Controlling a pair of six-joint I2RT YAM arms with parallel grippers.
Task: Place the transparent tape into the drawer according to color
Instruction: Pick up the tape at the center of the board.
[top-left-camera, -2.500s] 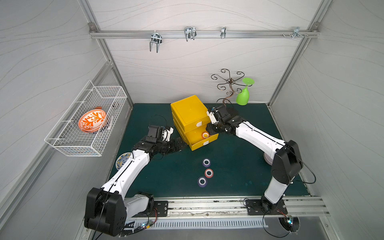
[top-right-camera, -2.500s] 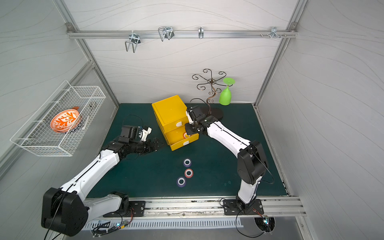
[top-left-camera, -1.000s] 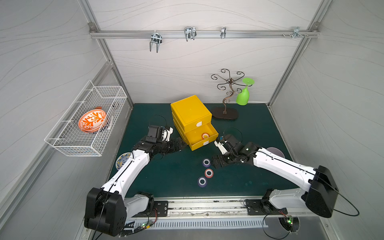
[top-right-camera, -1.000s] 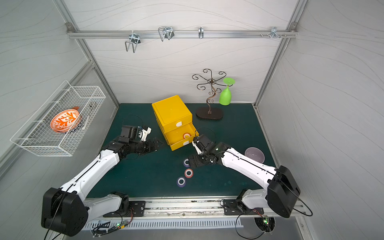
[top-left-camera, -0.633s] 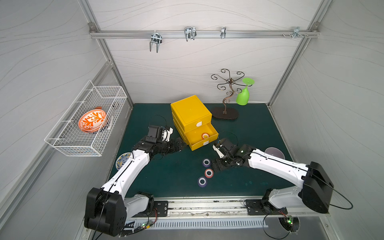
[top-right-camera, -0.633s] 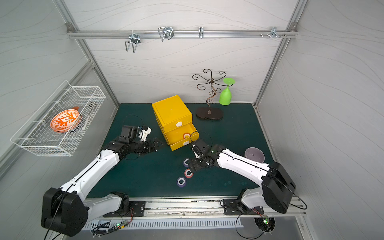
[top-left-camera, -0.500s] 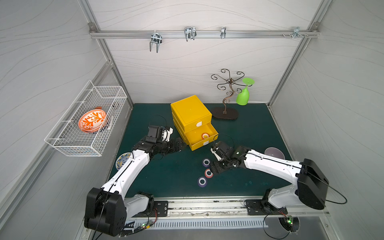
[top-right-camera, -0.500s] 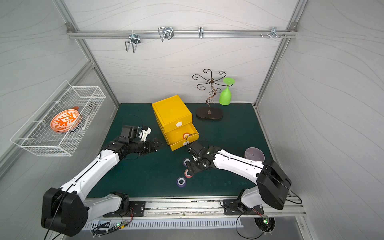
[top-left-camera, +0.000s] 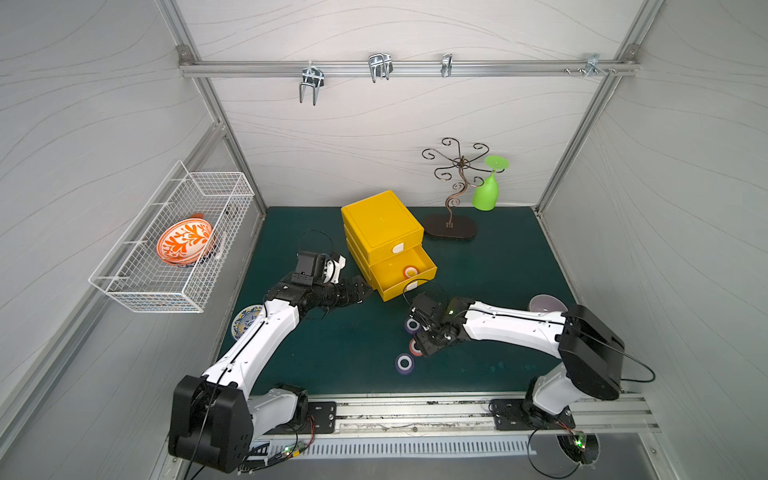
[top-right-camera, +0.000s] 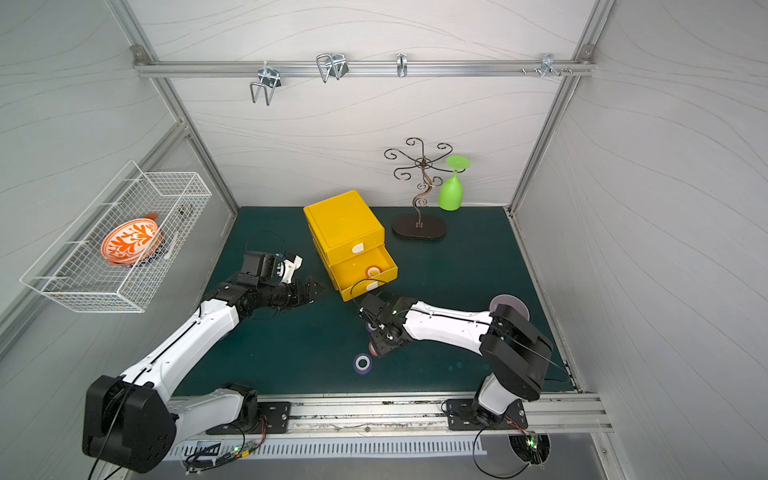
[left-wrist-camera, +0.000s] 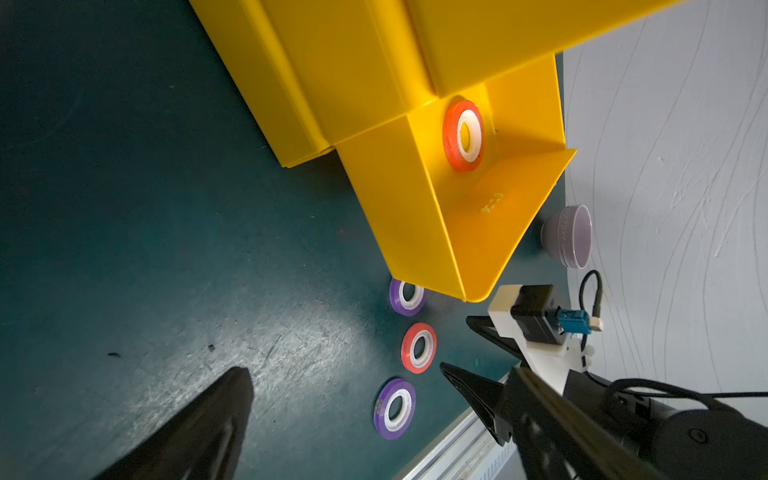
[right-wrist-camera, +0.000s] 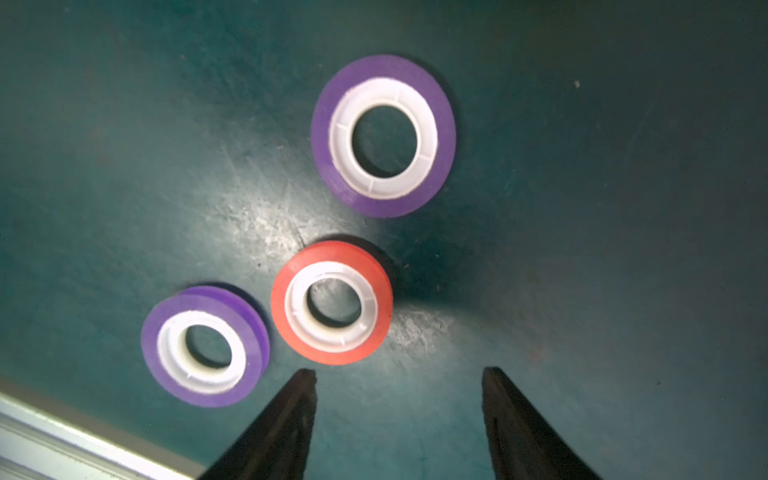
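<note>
- The yellow box (top-left-camera: 380, 224) stands toward the back of the green surface (top-left-camera: 324, 357). Its top drawer is shut, and the open drawer (top-left-camera: 392, 292) below it is pulled out toward the arms.
- An orange-red roll (top-left-camera: 410, 272) with a white core lies inside the open drawer.
- Three more rolls lie flat on the surface in front of the box, in a short line: the box-side purple roll (top-left-camera: 412, 325), the red roll (right-wrist-camera: 282, 303) and the rail-side purple roll (top-left-camera: 404, 363). The red one and the rail-side purple one sit just beside each other.
- The right hand (right-wrist-camera: 399, 374) hangs low over the surface with its fingers apart and nothing between them — the red roll lies just past the tip of one finger.
- The left hand (top-right-camera: 313, 289) is spread wide and empty, just beside the box's lower front corner — whether it touches the box I cannot tell.
- A lilac bowl (top-left-camera: 544, 301) sits beside the right arm, well apart from the rolls.
</note>
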